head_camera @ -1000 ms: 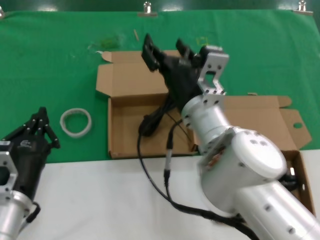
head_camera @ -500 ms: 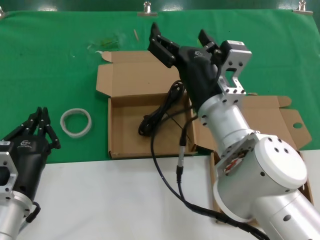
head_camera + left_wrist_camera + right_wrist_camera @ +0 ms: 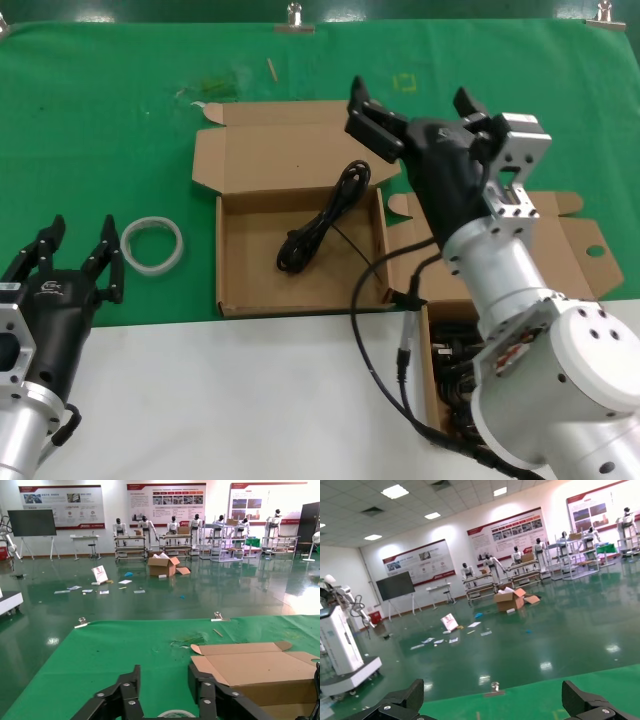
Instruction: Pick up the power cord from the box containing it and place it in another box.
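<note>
The power cord [image 3: 322, 222], a looped black cable, lies loose inside the middle cardboard box [image 3: 245, 285], whose lid [image 3: 270, 150] is folded back. My right gripper [image 3: 410, 95] is open and empty, raised above that box's back right corner; in the right wrist view [image 3: 495, 700] its jaws stand wide apart. A second cardboard box [image 3: 545, 235] at the right, largely hidden under my right arm, holds several more black cables [image 3: 452, 368]. My left gripper [image 3: 82, 228] is open and empty at the front left, also shown in the left wrist view [image 3: 165, 680].
A white tape ring [image 3: 152, 243] lies on the green cloth between my left gripper and the middle box, and shows in the left wrist view [image 3: 175, 713]. My right arm's own black wire [image 3: 365, 345] hangs over the white table front. Metal clips [image 3: 294, 17] hold the cloth's far edge.
My right gripper let go of the cord into the middle box, then rose and moved right, staying open. My left gripper's fingers have opened.
</note>
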Tool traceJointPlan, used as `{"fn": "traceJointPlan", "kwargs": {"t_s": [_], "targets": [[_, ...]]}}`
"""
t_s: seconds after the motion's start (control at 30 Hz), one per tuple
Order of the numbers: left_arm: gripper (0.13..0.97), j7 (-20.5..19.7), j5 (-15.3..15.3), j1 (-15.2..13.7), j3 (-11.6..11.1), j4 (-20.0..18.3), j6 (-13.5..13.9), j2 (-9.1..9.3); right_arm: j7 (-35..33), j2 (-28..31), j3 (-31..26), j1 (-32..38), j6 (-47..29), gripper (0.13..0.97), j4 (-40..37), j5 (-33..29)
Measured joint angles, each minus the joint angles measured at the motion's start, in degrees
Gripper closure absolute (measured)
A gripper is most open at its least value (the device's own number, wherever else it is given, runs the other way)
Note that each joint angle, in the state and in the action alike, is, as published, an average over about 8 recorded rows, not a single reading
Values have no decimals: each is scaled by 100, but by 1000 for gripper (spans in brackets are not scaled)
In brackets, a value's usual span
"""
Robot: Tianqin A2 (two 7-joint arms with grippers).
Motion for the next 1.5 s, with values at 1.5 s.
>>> {"fn": "traceJointPlan", "kwargs": {"t_s": [1.5], "targets": [[853, 2, -1, 0, 0, 0, 0, 0, 566, 549, 2013, -1859, -1302, 129, 291, -1979]]}}
